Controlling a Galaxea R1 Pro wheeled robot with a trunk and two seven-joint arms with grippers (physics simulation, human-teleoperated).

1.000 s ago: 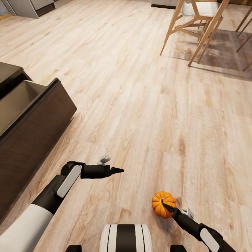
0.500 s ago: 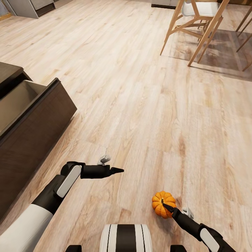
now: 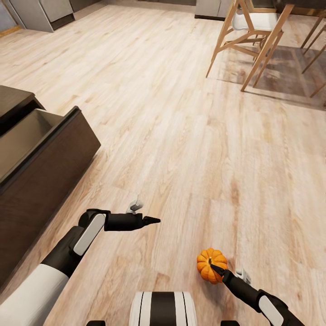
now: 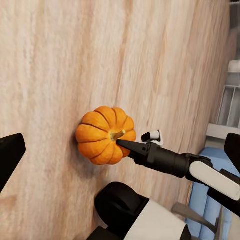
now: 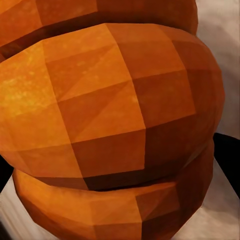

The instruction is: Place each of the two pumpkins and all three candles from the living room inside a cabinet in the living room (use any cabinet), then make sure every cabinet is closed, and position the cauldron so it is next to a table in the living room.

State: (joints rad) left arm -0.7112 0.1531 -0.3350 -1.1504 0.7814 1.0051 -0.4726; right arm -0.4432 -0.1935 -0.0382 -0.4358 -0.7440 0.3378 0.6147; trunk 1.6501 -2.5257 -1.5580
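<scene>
Drawer (image 3: 27, 131) of the cabinet (image 3: 43, 181) is standing open at left of the head frame, its interior looking bare. Right end effector (image 3: 216, 269) is gripping the pumpkin (image 3: 209, 262) at lower right; left end effector (image 3: 154, 220) is looking open. Left wrist view is revealing the stem (image 4: 118, 135).

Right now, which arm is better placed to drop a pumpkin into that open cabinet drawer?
Right. The right gripper is shut on the pumpkin, while the left gripper holds nothing. The open cabinet lies to the robot's left, so the right arm would probably need a turn first.
</scene>
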